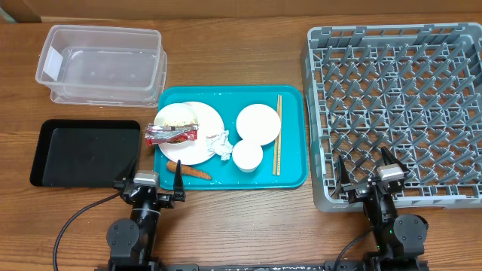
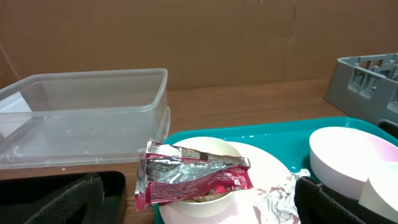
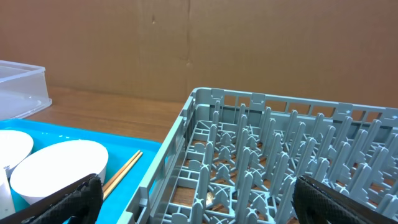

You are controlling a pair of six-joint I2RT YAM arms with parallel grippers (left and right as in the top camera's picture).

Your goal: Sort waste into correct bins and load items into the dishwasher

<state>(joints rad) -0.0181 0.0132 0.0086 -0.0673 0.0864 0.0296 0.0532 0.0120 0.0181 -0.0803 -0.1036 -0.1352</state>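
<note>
**Both claws wide, nothing held**

My left claw (image 1: 148, 181) gapes wide and empty over the surface (image 1: 248, 226). Just ahead of it the wrapper (image 1: 172, 134) lies across the plate (image 1: 199, 154), with the tissue (image 1: 218, 143) to the right and the carrot (image 1: 190, 170) nearer still. The black tray (image 1: 83, 150) sits ahead-left, the tub (image 1: 102, 64) beyond. My right claw (image 1: 363, 162), also wide, hangs at the rack's (image 1: 399, 105) near edge. The bowl (image 1: 258, 123), cup (image 1: 247, 154) and chopsticks (image 1: 278, 134) lie to its left.

Seen from overhead: tub (image 1: 102, 64) upper left, shallow tray (image 1: 83, 153) below it. At centre, a larger tray (image 1: 294, 154) carries plate (image 1: 207, 124), bowls (image 1: 258, 123) and chopsticks (image 1: 277, 135). Rack (image 1: 399, 113) fills the right.
</note>
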